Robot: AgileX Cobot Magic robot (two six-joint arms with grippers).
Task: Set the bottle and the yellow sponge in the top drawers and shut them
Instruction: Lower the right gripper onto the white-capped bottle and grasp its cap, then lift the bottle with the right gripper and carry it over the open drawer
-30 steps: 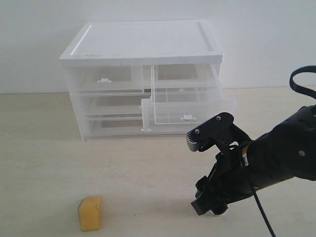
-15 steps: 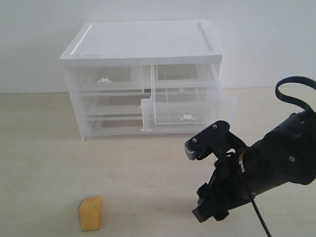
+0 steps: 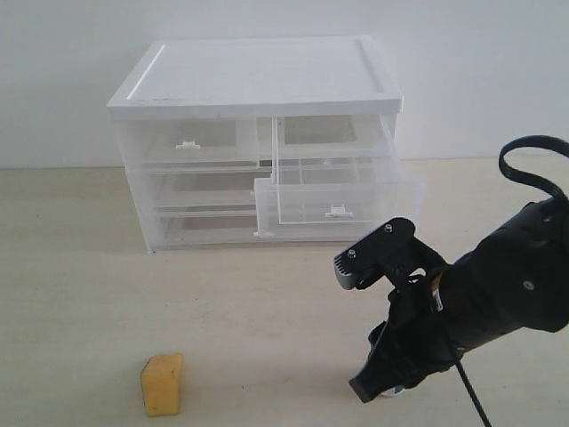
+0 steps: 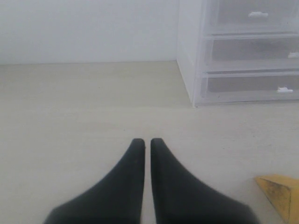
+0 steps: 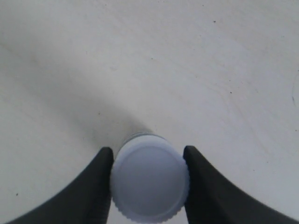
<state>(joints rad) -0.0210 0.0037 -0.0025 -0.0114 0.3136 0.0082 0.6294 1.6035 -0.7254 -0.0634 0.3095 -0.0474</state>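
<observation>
- Progress looks early: neither thing is in a drawer yet, and nothing has been shut on them.
- The right pincer [image 5: 147,150] stands straight over the bottle [image 5: 149,182], its two black fingers [image 5: 100,182] pressed against opposite sides of the white cap. I take that as a clamp on it, with the bottle's foot on the bench [image 3: 267,311].
- Beyond that pincer, toward the cabinet [image 3: 258,76], the right top drawer [image 3: 338,191] is pulled out and looks empty, ready to receive the bottle.
- The left top drawer [image 3: 187,142] is pushed in, so it has to be opened before anything goes inside.
- The left pincer [image 4: 145,142] has its tips together with nothing between them. The yellow sponge [image 4: 280,191] sits on the bench near it, off to one side and untouched, well apart from the right pincer.
- Left to do, by my reckoning: lift and drop the bottle, fetch the sponge, then close both.
- Count: one bottle, one yellow sponge, two top drawers, two full-width drawers [image 3: 204,191] beneath them, one cabinet, two pincers.
</observation>
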